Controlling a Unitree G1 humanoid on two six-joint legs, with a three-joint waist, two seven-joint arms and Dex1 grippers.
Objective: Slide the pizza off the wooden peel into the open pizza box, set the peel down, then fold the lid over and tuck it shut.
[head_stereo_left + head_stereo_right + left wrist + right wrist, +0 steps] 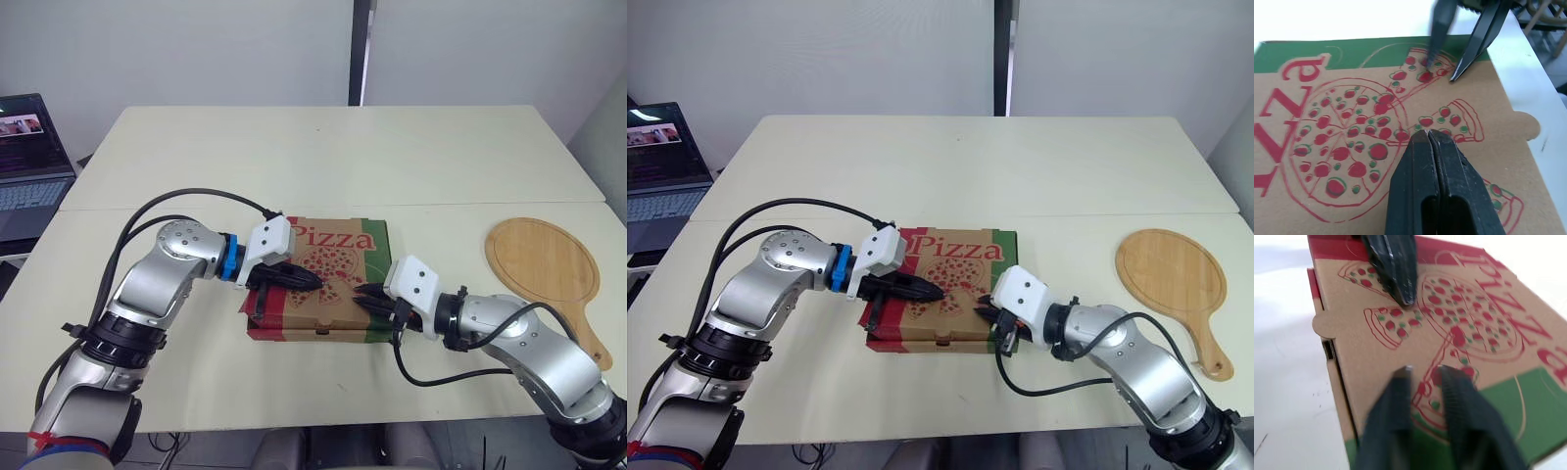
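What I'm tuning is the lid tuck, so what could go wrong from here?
A dark gap shows beside the rounded tab at the front edge of the pizza box, so the lid may spring up once released. The shut left gripper and the nearly shut right gripper both rest on the lid; hard pressing could dent it. The box sits free on the table, so an uneven push might slide it.

Beige table (323,157) bearing pizza box (338,241), wooden peel (544,260)

L gripper (313,281) closed, R gripper (361,292) slightly parted
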